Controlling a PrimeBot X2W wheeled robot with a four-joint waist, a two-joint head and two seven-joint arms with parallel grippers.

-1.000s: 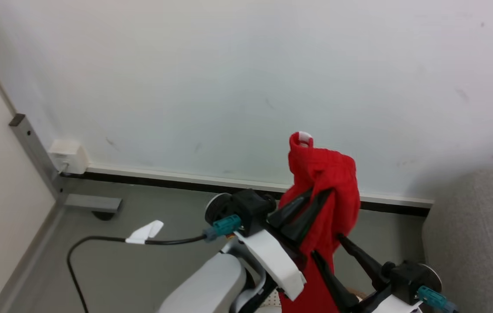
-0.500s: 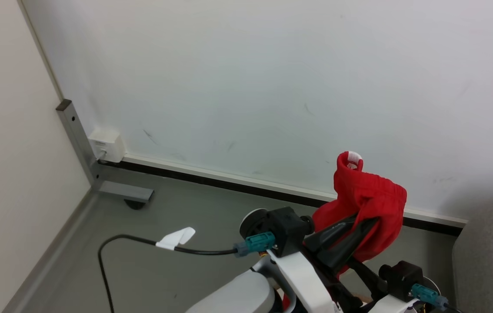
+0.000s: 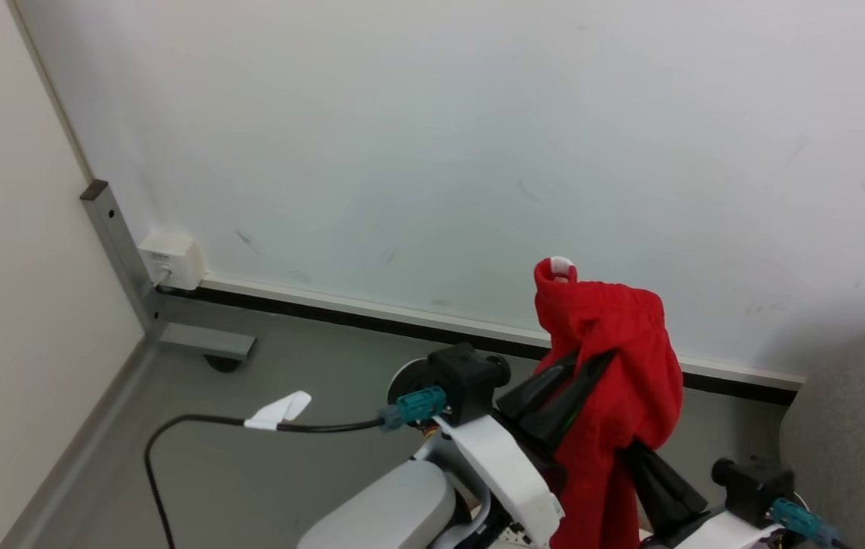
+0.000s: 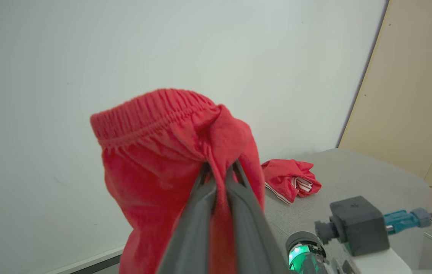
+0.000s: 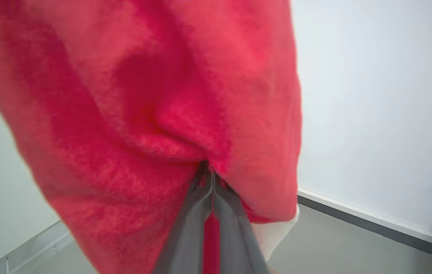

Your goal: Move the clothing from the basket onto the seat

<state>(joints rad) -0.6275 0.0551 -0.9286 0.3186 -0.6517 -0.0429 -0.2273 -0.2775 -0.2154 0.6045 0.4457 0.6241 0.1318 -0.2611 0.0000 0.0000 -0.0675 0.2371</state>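
Observation:
A red piece of clothing [image 3: 615, 358] hangs in the air in front of the wall, its elastic waistband on top. My left gripper [image 3: 585, 360] is shut on its upper part, and the left wrist view shows the fingers [image 4: 200, 205] pinching a fold of the clothing [image 4: 162, 152]. My right gripper [image 3: 635, 454] is shut on the fabric lower down, with the clothing [image 5: 143, 114] bunched over the fingertips [image 5: 210, 182]. Another red garment [image 4: 290, 179] with white stripes lies on the grey seat [image 4: 360, 179], whose edge is at the right [image 3: 852, 435]. The basket is hidden below my arms.
A white wall stands close behind, with a dark skirting strip. At the left are a grey metal post [image 3: 116, 244] with a foot and a white socket box [image 3: 169, 259]. A black cable [image 3: 196, 421] with a white tag runs over the grey floor to my left wrist.
My right gripper has gone from open around the lower fabric to shut on it. The left gripper has kept its hold. The head camera has shifted.

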